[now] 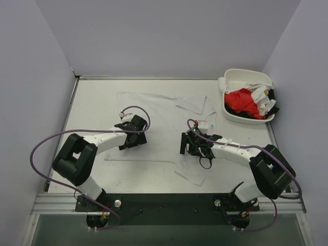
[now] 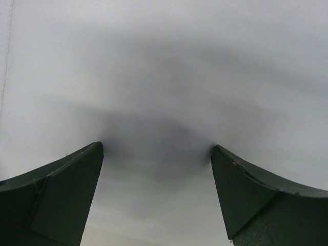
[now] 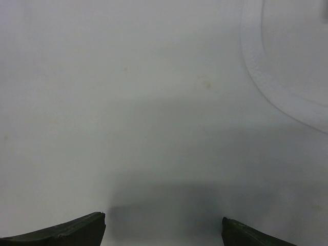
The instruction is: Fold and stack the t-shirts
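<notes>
A plain white t-shirt (image 1: 161, 120) lies spread flat in the middle of the table, with a small blue neck label (image 1: 212, 125) on its right side. My left gripper (image 1: 132, 134) is open and sits low over the shirt's left part; in the left wrist view (image 2: 158, 148) only white cloth shows between its fingers. My right gripper (image 1: 190, 143) is open over the shirt's right part; in the right wrist view (image 3: 164, 218) the cloth and its neck band (image 3: 277, 87) show. A bright red t-shirt (image 1: 243, 101) lies in the tub with other white ones.
A white rounded plastic tub (image 1: 247, 95) stands at the back right corner, holding crumpled shirts and something black. Grey walls close in the table on three sides. A metal rail runs along the near edge by the arm bases.
</notes>
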Tool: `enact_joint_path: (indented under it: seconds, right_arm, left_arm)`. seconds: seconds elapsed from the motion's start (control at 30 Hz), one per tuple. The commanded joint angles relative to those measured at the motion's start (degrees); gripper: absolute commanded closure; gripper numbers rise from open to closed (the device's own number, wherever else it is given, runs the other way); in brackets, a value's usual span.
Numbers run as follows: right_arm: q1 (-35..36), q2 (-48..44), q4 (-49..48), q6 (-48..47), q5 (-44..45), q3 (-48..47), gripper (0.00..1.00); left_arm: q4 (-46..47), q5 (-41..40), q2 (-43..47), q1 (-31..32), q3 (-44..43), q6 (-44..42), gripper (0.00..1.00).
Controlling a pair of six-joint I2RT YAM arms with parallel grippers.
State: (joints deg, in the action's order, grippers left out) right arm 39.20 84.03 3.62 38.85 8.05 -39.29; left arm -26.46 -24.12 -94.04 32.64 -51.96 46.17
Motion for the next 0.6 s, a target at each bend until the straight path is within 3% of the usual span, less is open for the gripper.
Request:
enact_joint_path:
  seconds: [0.0,0.27,0.43,0.57]
  right_arm:
    - [2.72,-4.04,9.47,6.32,3.27,3.60,0.02]
    - [8.44,-13.01,16.49,10.72,7.32,5.19,0.02]
    - [8.96,-16.79,21.08,5.12,11.80,-5.14,0.02]
    - [7.39,-12.33,21.26,-1.84,13.56,-15.88,0.02]
  left_arm:
    - [-7.29,1.18,3.50,3.03,4.41,3.13,0.04]
    - [-14.93,0.30,14.14,13.84,6.70,13.85,0.04]
    - [-18.27,-3.12,19.32,14.91,-0.58,11.68,0.03]
    - [-18.90,-6.38,19.07,11.94,-10.50,5.78,0.02]
